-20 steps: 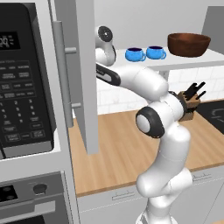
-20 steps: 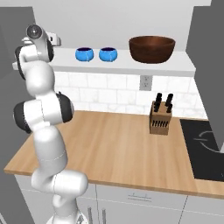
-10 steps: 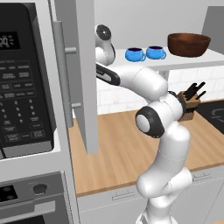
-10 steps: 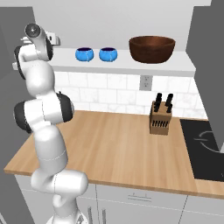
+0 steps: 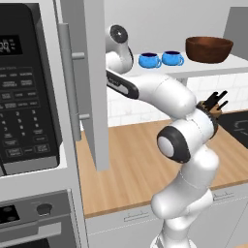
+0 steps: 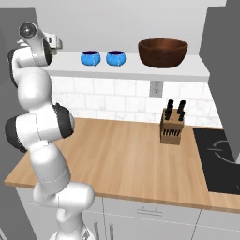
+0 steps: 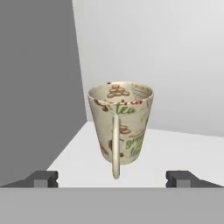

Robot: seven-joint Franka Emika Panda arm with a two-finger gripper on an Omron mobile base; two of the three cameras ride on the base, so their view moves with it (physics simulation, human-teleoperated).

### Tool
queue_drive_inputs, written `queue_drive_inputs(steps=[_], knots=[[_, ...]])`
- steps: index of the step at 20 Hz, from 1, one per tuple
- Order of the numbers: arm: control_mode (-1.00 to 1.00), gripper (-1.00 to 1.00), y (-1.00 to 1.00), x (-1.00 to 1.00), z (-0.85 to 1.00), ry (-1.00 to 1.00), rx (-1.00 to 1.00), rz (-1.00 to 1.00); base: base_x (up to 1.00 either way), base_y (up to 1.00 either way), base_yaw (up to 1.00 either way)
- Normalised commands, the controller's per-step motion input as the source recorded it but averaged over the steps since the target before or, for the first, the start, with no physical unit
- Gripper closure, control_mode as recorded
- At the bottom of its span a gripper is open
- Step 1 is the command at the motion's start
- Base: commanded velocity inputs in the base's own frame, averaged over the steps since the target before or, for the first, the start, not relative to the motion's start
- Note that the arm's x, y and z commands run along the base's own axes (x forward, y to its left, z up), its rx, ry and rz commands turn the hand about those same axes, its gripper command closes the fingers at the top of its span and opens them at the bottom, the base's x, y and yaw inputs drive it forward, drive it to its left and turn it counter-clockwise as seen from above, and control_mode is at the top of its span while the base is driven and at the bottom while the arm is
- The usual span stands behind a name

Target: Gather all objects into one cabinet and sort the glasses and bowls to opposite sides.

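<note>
Gripper [image 7: 112,178] now spread wide, cream tumbler [image 7: 120,127] upright ahead of its tips untouched, near shelf [image 7: 175,151] left wall

White cabinet shelf [image 6: 140,70] carries two blue cups [image 6: 90,58] [image 6: 116,58] side by side, and the dark brown bowl [image 6: 163,51] sits at their 3 o'clock. The cream tumbler [image 7: 120,123] stands upright on the same shelf floor. Below, a knife block [image 6: 171,127] rests on the wooden table [image 6: 117,159].

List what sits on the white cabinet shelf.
On the shelf: two blue cups, a brown bowl, and a cream tumbler standing upright at the left end. Bowl contents hidden.
</note>
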Motion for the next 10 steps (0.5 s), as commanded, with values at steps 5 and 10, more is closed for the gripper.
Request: queue_drive_inputs(steps=[5, 10], knots=[[-1.00, -1.00, -0.34, -0.57, 0.00, -0.04, 0.00, -0.05, 0.00, 0.00, 0.00], [-1.00, -1.00, -0.49, -0.77, 0.05, 0.00, 0.00, -0.06, 0.00, 0.00, 0.00]])
